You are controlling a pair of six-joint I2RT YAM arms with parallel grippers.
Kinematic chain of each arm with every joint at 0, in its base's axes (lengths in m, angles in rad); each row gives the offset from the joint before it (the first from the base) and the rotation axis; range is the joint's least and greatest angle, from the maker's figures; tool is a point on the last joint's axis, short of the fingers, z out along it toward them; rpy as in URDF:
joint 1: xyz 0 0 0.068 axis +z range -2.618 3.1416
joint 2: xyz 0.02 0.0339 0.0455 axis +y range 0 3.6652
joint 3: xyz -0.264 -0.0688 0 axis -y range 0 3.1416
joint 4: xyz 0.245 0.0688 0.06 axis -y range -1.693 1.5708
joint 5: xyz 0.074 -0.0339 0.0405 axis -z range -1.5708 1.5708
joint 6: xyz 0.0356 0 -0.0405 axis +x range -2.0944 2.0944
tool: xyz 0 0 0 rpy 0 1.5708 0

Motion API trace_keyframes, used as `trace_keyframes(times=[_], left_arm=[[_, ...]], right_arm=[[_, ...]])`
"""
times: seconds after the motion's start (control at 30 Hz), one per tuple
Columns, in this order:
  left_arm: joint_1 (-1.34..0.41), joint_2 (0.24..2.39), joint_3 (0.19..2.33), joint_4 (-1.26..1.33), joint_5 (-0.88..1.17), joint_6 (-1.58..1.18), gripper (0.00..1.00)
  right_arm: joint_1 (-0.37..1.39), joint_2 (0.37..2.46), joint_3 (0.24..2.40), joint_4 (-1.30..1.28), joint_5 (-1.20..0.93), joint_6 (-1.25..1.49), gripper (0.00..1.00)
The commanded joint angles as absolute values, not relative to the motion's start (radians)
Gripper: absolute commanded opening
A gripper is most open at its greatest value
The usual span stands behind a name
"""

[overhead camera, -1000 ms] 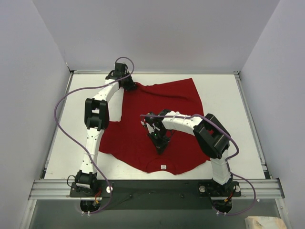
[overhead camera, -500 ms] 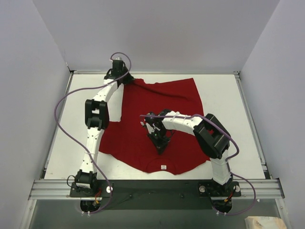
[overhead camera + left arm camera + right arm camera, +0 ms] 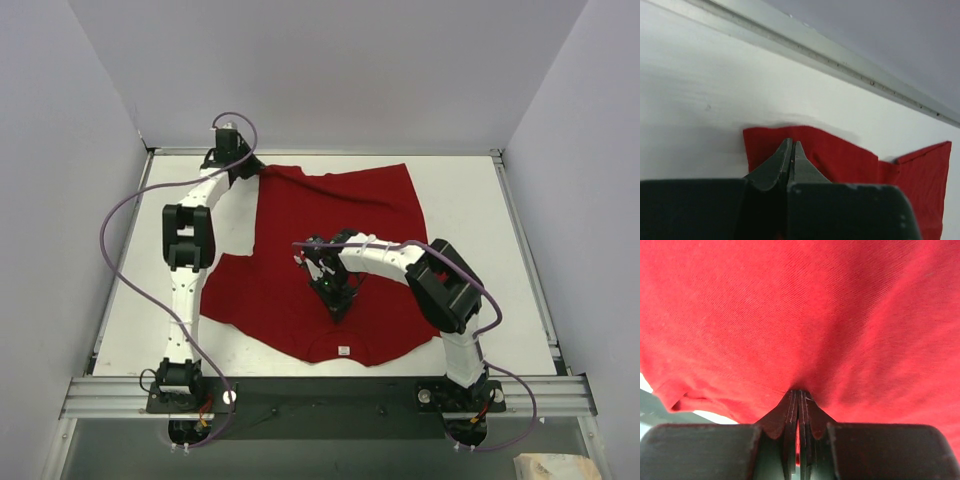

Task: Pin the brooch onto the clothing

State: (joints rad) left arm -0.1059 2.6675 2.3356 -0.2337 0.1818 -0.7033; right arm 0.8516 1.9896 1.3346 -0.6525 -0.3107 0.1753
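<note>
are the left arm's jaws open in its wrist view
No, the left jaws are closed tight on a corner of the red shirt.

Overhead wide; wrist views close on shirt [image 3: 370,210]

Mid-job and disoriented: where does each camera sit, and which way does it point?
Top external: above and behind the robot, looking down on the table and red T-shirt; left arm and right arm show.
Left wrist: on the left arm, facing the table's edge rail; left gripper closed on a shirt corner.
Right wrist: low over the shirt's middle; right gripper pinching fabric.
Shared: the T-shirt appears in all three.
</note>
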Motion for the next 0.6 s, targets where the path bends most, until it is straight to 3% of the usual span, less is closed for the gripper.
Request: trace_keyframes(times=[0.0, 0.27, 0.57], left_arm=[[-0.114, 2.406, 2.145, -0.082, 0.218, -0.635, 0.01], [-0.112, 2.113, 1.846, -0.046, 0.277, -0.606, 0.04], [-0.166, 1.899, 1.446, -0.014, 0.374, -0.607, 0.0]], right_arm=[[0.847, 1.918, 1.4, -0.718, -0.151, 0.147, 0.0], [0.636, 1.858, 1.589, -0.654, -0.165, 0.138, 0.0], [0.324, 1.992, 1.859, -0.615, -0.245, 0.23, 0.0]])
